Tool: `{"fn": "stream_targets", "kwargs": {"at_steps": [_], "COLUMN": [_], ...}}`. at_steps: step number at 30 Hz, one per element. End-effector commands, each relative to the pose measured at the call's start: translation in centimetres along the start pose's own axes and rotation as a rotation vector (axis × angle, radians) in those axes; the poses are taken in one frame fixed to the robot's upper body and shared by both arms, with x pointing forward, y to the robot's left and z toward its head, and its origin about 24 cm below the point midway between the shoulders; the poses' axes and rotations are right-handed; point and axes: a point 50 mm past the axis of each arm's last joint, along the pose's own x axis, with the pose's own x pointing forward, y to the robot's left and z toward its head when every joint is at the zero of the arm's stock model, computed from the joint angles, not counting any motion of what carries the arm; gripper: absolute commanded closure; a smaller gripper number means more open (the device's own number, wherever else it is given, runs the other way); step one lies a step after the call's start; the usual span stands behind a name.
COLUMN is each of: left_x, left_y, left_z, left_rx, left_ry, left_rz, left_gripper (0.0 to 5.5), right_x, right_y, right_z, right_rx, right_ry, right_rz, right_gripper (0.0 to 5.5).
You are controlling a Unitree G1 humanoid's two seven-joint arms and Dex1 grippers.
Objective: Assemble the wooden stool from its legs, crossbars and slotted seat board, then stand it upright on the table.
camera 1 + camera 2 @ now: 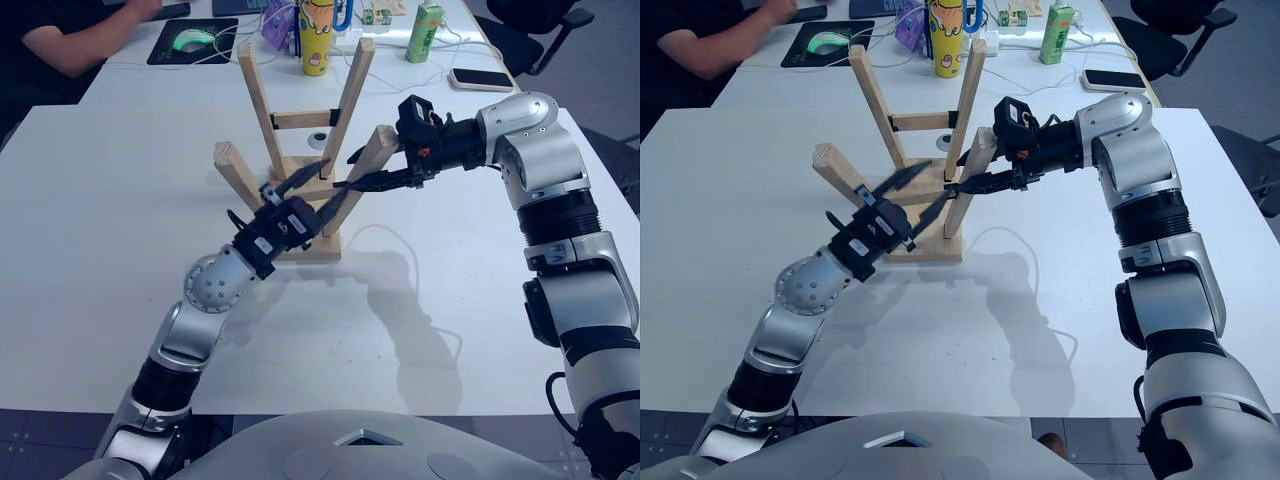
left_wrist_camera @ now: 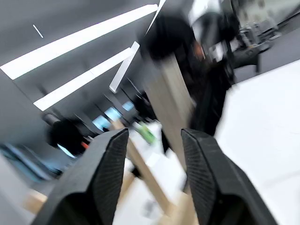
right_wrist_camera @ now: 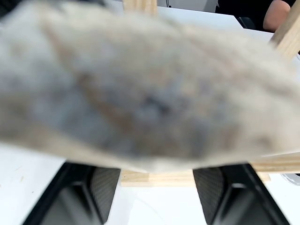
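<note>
White table [image 1: 100, 250] underneath, cluttered desk [image 1: 420, 80] beyond. Near its middle, stool [image 1: 262, 100] upside down: seat board [image 1: 318, 252] flat on the table, legs up, crossbar [image 1: 300, 119] joining the far pair. Near pair splayed outward rather than plumb; judged not yet fully seated. At the near right leg [image 1: 372, 152], right gripper [image 3: 157, 183] with fingers apart, straddling the wood, no clamp to be seen. Partway up by that same leg, well above the board, left gripper [image 2: 154, 136], fingers likewise spread, wood between them, contact impossible to tell. Likely trouble from here: levering a tilted leg out of its slot by pressing off-axis, or skidding the unpinned board across the table. Also tipping the whole frame with a sideways shove high on the leg. Tight quarters besides, grippers close together: risk of a clash knocking the leg loose.
</note>
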Motion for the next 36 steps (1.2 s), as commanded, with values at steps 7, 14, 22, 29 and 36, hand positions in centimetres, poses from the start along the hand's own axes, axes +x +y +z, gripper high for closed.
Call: {"fn": "stream_targets", "kwargs": {"at_steps": [7, 14, 22, 29, 36], "left_x": [1.6, -0.7, 2.5, -3.8, -5.9], "left_y": [-2.0, -5.4, 2.8, -3.7, -5.8], "left_z": [-5.3, -7.7, 4.5, -0.7, -7.0], "left_rx": [0.332, 0.258, 0.156, -0.163, -0.185], "left_ry": [0.477, 0.625, -0.137, 0.083, 0.409], "left_rz": [-0.151, -0.367, 0.243, -0.185, -0.170], "left_gripper": [5.09, 5.50, 5.50, 5.50, 5.50], "right_x": [1.5, 2.0, 2.3, 1.7, 1.8], "right_y": [0.7, 0.7, 1.0, 1.0, 1.3], "right_z": [-3.5, -2.8, -3.3, -3.2, -3.3], "right_rx": [0.100, 0.074, 0.085, 0.090, 0.117], "right_ry": [0.140, 0.117, 0.122, 0.103, 0.039], "right_rz": [0.008, 0.013, 0.012, -0.009, -0.008], "right_gripper": [3.46, 3.46, 3.46, 3.46, 3.46]}}
